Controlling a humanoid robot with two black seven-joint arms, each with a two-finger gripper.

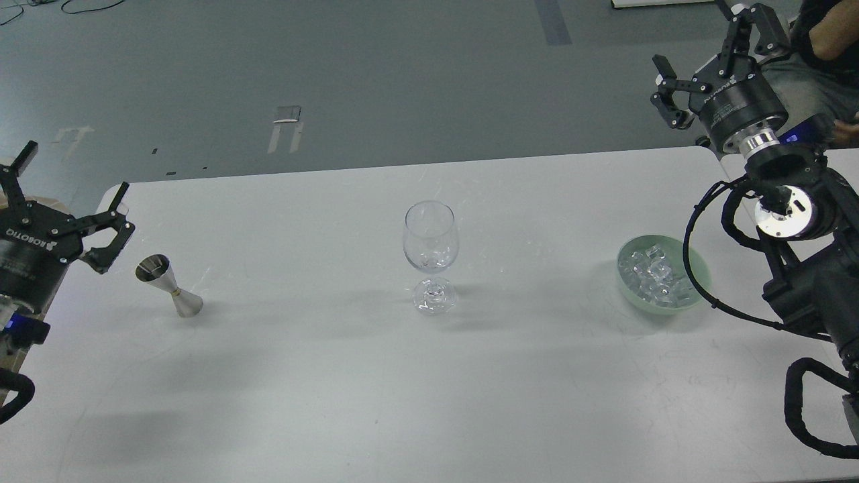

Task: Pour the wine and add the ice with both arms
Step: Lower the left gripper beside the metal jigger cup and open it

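A white tabletop (322, 376) is stretching across the view, with a grey floor beyond it. At the left edge, the left gripper (70, 191) is hovering with its fingers (111, 231) spread wide, gripping nothing. Just to the right of those fingers, a small metal jigger (168, 285) is standing upright on the tabletop, close to the nearest fingertip but apart from it.

In the middle, an empty clear wine glass (429, 255) is standing upright.

At the far right, the right gripper (701, 43) is hanging above the table's far corner, its fingers (668, 94) also spread apart and empty. Nearer and slightly left of that gripper, well apart from its fingers, a pale green bowl (694, 298) is sitting on the tabletop. The ice (654, 275) is lying heaped inside this bowl. A black cable from the right arm (812, 295) is looping in front of the bowl's right rim.

A seated person (829, 47) is partly showing in the far right corner.
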